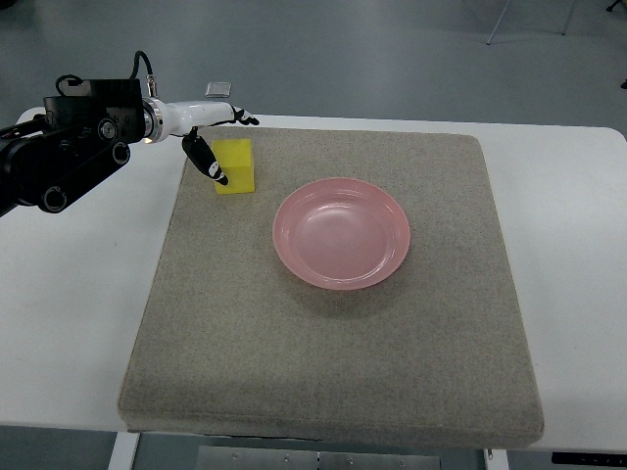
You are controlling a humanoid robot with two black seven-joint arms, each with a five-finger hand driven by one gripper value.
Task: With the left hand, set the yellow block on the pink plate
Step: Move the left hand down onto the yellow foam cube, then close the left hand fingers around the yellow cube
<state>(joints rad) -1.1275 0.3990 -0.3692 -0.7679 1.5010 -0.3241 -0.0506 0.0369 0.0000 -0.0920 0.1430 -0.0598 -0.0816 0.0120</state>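
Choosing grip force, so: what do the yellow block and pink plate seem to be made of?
The yellow cube-shaped block looks like matte foam or soft plastic, with no glare. The round pink plate looks like smooth, glossy plastic, with soft highlights in its bowl; glazed ceramic is possible.

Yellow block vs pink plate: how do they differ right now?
The yellow block is a small, boxy cube; the pink plate is a wide, round, shallow dish. The block sits near the mat's far-left corner with the left hand at it; the plate lies mid-mat, untouched. Both rest on the mat.
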